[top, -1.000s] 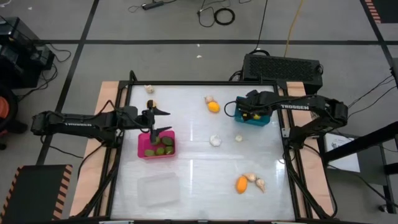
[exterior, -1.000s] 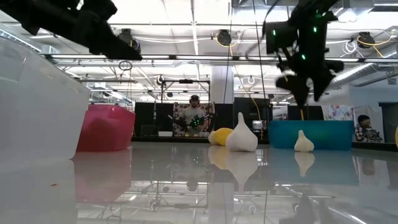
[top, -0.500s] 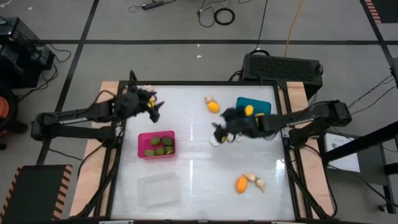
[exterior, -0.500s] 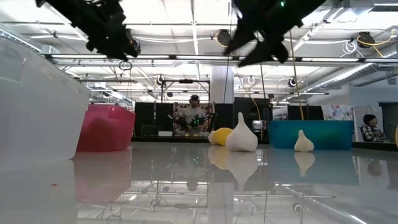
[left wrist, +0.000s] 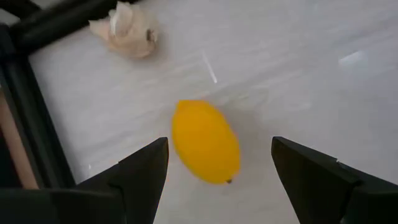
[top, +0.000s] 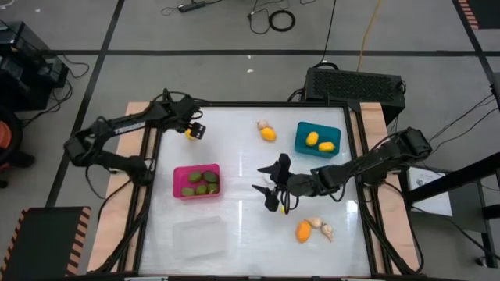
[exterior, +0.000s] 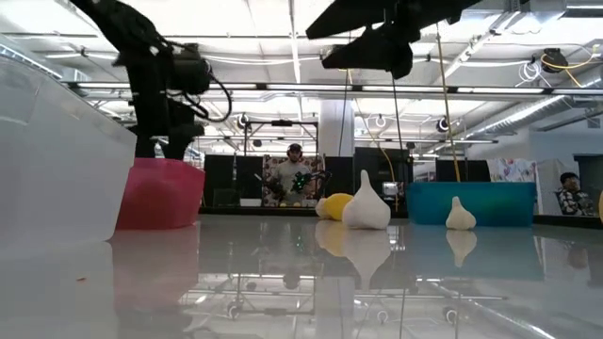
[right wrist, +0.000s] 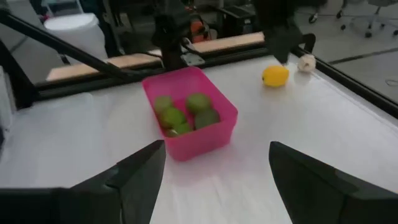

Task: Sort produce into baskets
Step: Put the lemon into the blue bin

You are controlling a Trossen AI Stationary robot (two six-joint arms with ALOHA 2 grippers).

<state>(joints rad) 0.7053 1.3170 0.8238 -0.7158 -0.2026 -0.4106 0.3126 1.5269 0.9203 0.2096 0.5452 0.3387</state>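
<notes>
My left gripper [top: 193, 129] hangs open at the table's far left, pointing down over a yellow fruit [left wrist: 205, 142] that lies on the table between its fingers without touching them. A garlic bulb [left wrist: 127, 30] lies just beyond it. My right gripper [top: 268, 186] is open and nearly level over the table's middle, facing the pink basket [right wrist: 189, 118], which holds several green fruits. The teal basket [top: 318, 139] holds two yellow fruits. The clear basket [top: 199, 234] stands at the near left.
A yellow fruit [top: 268, 134] and a garlic bulb [top: 262, 124] lie at the far middle. An orange fruit [top: 303, 231] and two garlic bulbs [top: 320, 226] lie near the front right. The low view shows a large garlic bulb [exterior: 366, 202] and a small one [exterior: 460, 215] mid-table.
My left gripper has swung from above the pink basket toward the table's far left corner, turned and sunk over the yellow fruit. My right gripper has left the teal basket, gone toward the table's middle and near edge, and tipped up from pointing down to nearly level.
</notes>
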